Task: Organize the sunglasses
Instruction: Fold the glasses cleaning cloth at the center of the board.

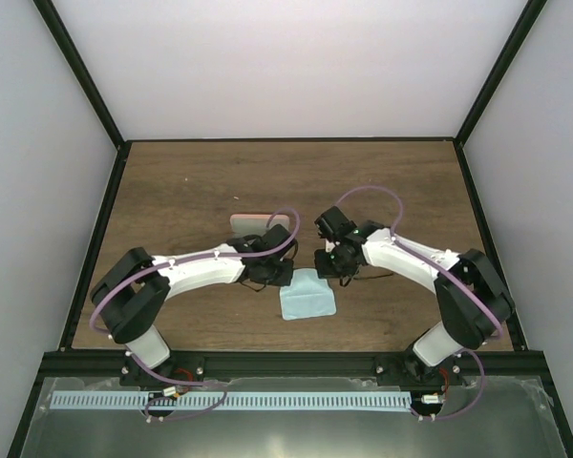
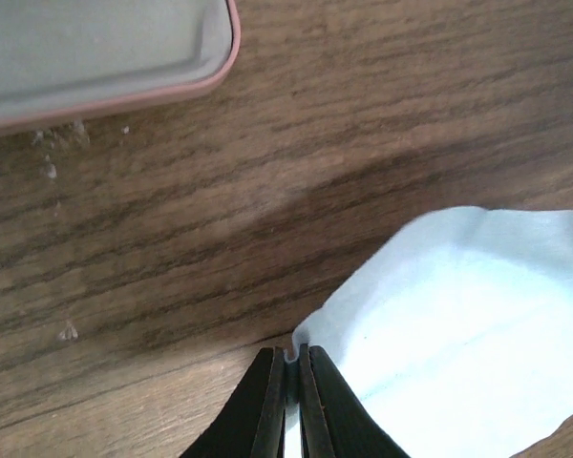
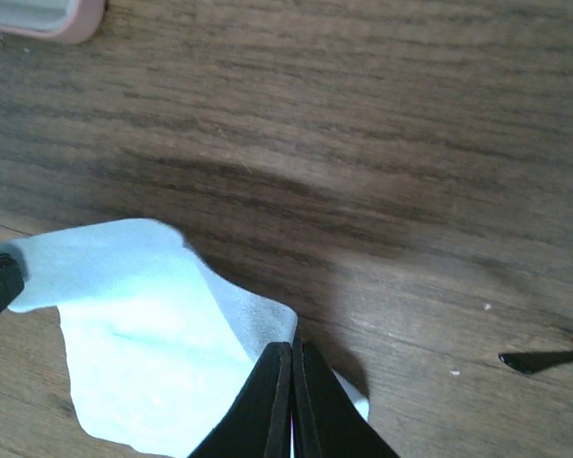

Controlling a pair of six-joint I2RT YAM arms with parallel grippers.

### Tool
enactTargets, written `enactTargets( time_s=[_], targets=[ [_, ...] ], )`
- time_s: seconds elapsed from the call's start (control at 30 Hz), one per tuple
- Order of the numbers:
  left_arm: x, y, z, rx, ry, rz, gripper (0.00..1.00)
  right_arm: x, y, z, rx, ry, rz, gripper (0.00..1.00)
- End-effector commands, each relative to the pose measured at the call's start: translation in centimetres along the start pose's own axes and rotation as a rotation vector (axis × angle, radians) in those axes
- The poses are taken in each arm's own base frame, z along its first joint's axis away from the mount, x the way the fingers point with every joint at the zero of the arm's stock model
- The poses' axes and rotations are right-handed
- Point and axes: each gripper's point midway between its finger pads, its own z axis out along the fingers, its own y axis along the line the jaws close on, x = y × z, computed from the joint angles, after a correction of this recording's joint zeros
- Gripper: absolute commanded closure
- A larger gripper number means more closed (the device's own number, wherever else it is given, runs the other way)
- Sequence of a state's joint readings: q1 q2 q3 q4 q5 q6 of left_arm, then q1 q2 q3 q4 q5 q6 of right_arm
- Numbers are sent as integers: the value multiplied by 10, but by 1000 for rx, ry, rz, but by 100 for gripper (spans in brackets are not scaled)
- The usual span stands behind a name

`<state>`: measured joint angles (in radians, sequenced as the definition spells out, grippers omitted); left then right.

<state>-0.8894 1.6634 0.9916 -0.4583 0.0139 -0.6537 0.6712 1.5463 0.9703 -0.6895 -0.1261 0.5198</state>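
Note:
The light blue cloth [image 1: 307, 296] lies on the wooden table between my two grippers. My left gripper [image 1: 273, 274] is shut on the cloth's left corner, as the left wrist view [image 2: 292, 355] shows, with the cloth [image 2: 468, 334] spreading to its right. My right gripper [image 1: 332, 267] is shut on the cloth's right corner in the right wrist view [image 3: 292, 345], with the cloth [image 3: 143, 324] to its left. The sunglasses are mostly hidden; only a thin black temple tip [image 3: 544, 359] shows at the right. The salmon-pink case [image 1: 253, 222] lies just behind the left gripper.
The case's pink rim and pale grey surface show at the top left of the left wrist view [image 2: 95, 57] and of the right wrist view [image 3: 48, 14]. Black frame rails [image 1: 95, 239] and white walls border the table on three sides.

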Motion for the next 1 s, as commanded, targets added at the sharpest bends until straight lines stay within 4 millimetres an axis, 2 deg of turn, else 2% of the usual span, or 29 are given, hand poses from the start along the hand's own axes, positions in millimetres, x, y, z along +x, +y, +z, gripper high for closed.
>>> enactTargets(
  time_s=[0.0,0.5,0.97],
  targets=[
    [9,-2,-4,20,12,6,95,11,-4,-5,13,4,-10,99],
    [26,-18,-2,57,45,67,95,31,-10,-5,9,37,-8,99],
    [44,-15,-2,53,69,84,95,47,-9,-8,-9,62,1,99]
  ],
)
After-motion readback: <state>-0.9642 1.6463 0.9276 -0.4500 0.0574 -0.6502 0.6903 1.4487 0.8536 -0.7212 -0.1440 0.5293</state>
